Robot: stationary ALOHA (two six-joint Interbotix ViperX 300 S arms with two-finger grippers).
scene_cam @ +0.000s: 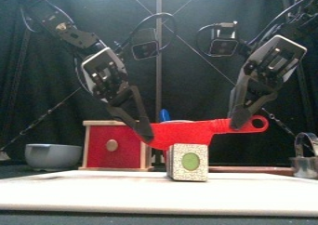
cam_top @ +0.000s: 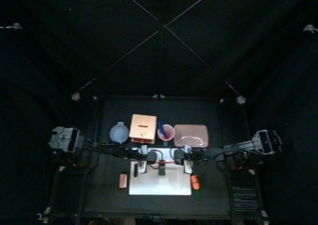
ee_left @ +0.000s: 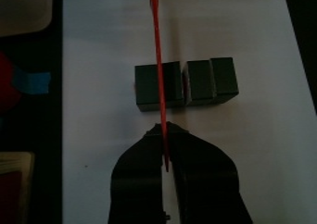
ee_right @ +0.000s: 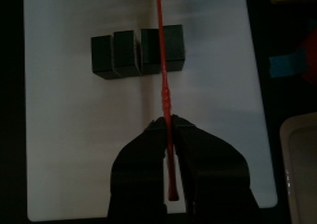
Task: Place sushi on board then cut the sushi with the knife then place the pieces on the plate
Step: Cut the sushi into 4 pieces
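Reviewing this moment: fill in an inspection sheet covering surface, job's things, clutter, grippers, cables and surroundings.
Surface: white board, bare apart from the sushi.
Job's things: sushi on the board, its blocks slightly parted; red knife held level across it, contact cannot be told; pink tray behind the board.
Clutter: wooden box and bowl at the back left.
Grippers: left gripper shut on the knife's blade end; right gripper shut on its handle end.
Cables: black ones along both arms.
Surroundings: black curtains; frame poles and crossed wires.
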